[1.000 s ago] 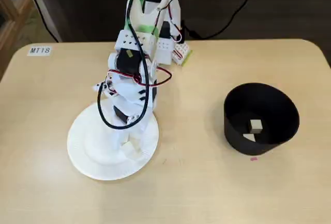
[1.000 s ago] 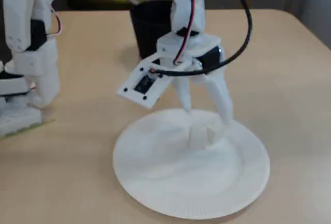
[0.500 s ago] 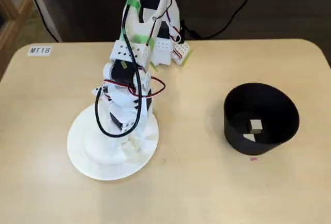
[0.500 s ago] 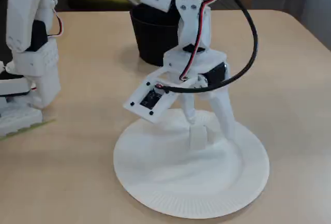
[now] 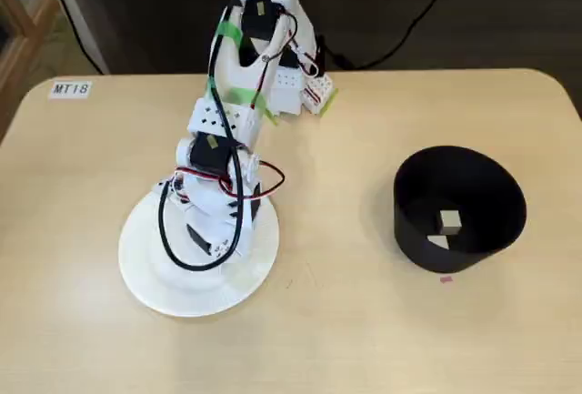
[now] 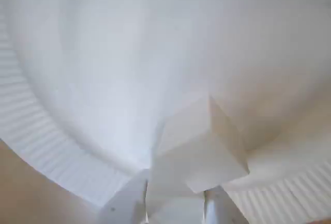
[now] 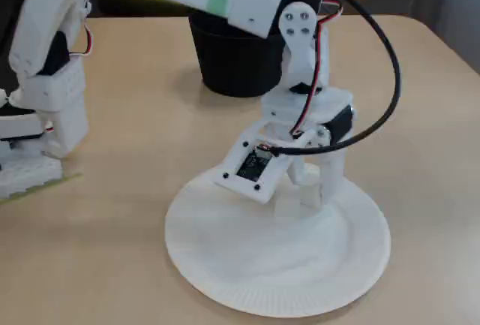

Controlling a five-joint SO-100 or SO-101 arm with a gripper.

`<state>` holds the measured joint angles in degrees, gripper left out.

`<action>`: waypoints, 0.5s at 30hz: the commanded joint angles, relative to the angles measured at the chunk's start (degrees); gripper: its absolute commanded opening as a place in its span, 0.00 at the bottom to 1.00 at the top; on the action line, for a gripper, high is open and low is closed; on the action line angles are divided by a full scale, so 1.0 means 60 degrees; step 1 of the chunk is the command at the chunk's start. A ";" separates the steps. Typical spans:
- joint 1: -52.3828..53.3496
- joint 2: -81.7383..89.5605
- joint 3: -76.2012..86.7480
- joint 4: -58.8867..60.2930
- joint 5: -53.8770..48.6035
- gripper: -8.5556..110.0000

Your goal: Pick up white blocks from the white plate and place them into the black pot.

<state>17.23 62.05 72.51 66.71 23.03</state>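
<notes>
Because the gripper reaches low over the plate, its jaws straddle a block, seemingly clenched on it, bound for the pot.

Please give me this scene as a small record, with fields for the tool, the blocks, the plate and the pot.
tool: lowered onto the white plate, tool straddling a white block; seemingly clenched on it
blocks on plate: two visible, one between the fingers
black pot: upright, right of the plate in a fixed view
blocks in pot: two, on the pot floor
table: light wood
</notes>
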 commanded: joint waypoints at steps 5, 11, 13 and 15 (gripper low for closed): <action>0.0205 0.0366 -0.0469 -0.0952 -0.0981 0.05; -0.0249 0.1611 -0.0366 -0.4424 -0.2974 0.05; -0.0469 0.2095 -0.0366 -0.5112 -0.3486 0.05; -0.0806 0.2637 -0.0352 -0.5435 -0.3867 0.05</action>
<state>15.21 70.66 72.16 38.23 2.81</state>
